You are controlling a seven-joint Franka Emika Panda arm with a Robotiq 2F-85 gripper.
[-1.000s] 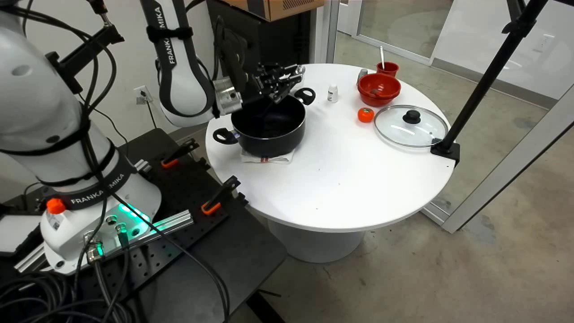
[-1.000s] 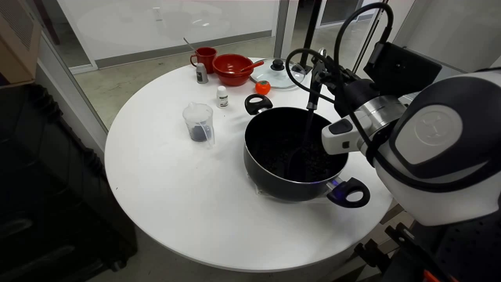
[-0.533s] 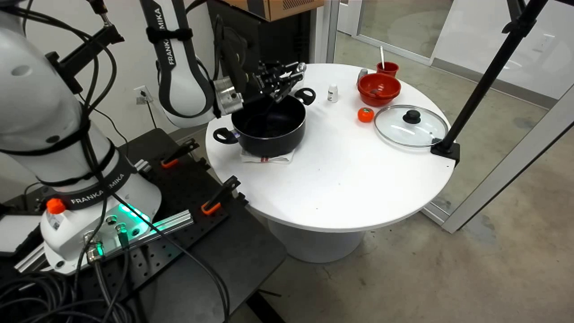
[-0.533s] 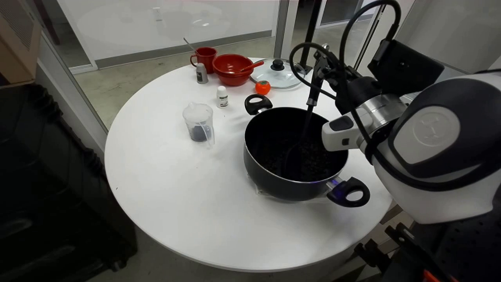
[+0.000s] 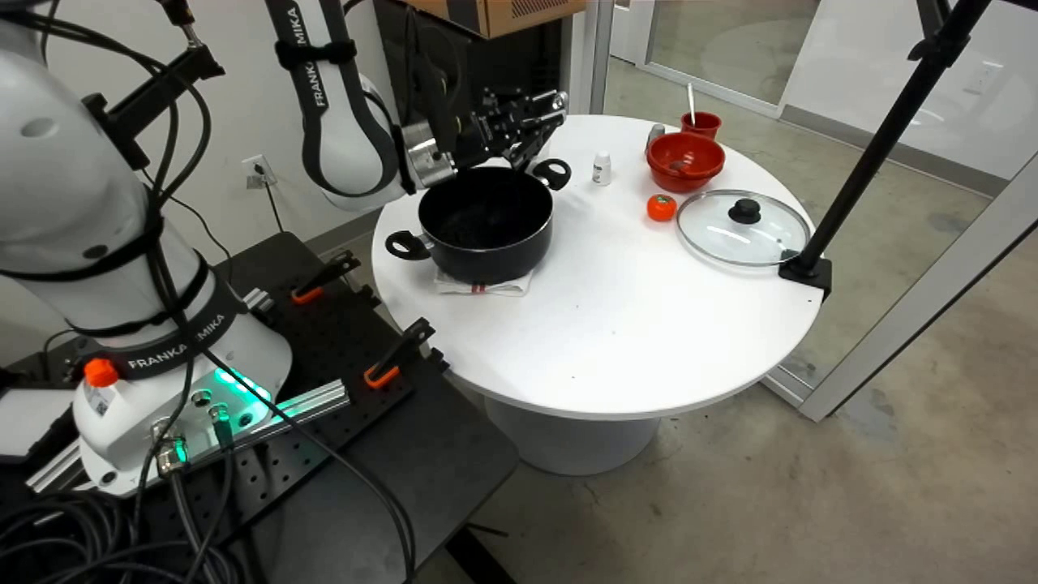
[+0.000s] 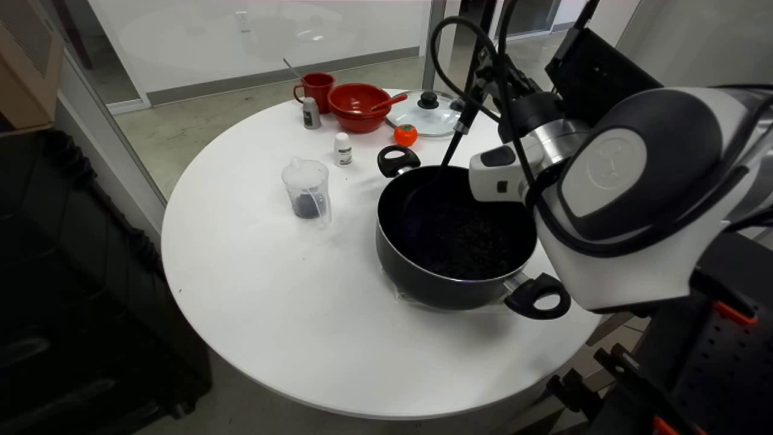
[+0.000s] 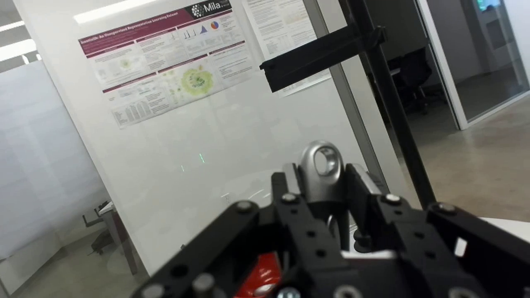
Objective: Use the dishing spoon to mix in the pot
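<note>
The pincer (image 7: 323, 182) grasps the spoon (image 6: 453, 145) by the top of its handle, the silver tip showing between the jaws in the wrist view, and the spoon slants down into the pot (image 6: 423, 287), its lower end hard to make out against the dark inside. The pot sits on a folded cloth (image 5: 515, 286) on the round white bench (image 5: 616, 341); a glass lid (image 5: 730, 237) and a red bowl (image 5: 689, 176) lie near each other, well apart from the pot.
</note>
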